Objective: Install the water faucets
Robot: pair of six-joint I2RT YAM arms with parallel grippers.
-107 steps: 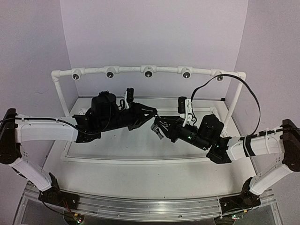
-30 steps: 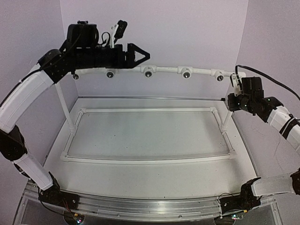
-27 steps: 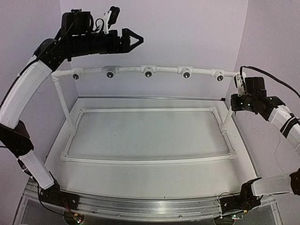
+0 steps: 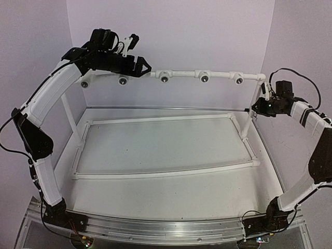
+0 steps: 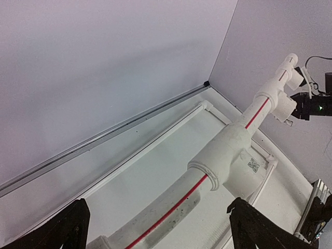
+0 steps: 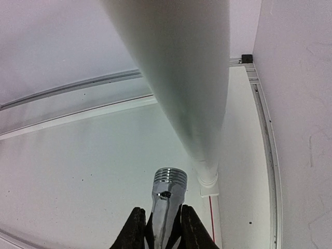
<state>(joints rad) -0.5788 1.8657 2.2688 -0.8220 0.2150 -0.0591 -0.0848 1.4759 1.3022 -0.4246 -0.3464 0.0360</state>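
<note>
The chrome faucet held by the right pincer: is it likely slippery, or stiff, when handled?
Probably slippery: the faucet is polished chrome, pinched by the right pincer near one end. Likely stiff and rather heavy: it looks solid metal.

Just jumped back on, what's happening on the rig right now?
The right pincer is shut on a chrome faucet, threaded end forward, beside the frame's right post. The left pincer is open, by the top pipe left of its middle without gripping it. All five sockets along that pipe show dark holes, so no faucet is installed yet.
</note>
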